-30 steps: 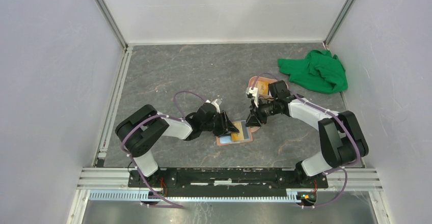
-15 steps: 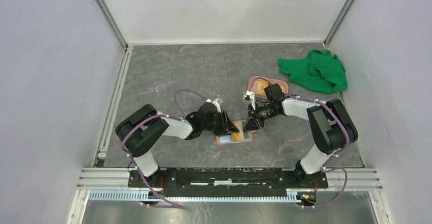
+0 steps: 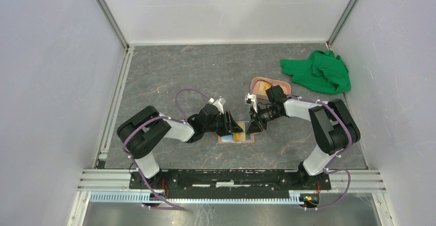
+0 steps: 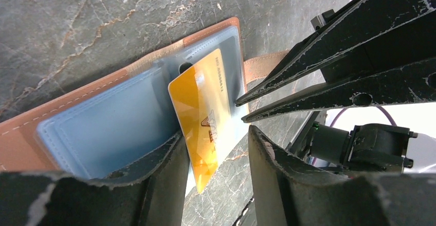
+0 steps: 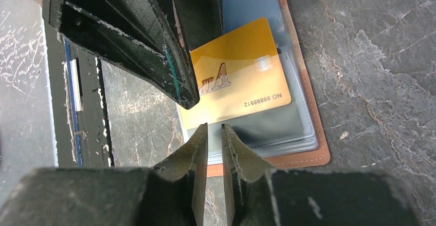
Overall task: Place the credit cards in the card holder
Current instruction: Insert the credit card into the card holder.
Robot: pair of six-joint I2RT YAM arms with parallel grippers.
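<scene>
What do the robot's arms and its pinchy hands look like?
Both arms, the left arm and right arm, have smooth white shells with chunky black joints, and thin purple cables loop along them. The left gripper and right gripper each have two black wedge-shaped fingers, scuffed with pale scratches.

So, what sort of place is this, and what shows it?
Probably a robot test cell: left arm and right arm bolted to a metal rail, plain white walls enclosing the table.

Scene lit brightly and evenly from above, shadows soft, sheen seen on the card [image 4: 198, 102], fingers [image 5: 241, 164] blurred near the wrist lenses
</scene>
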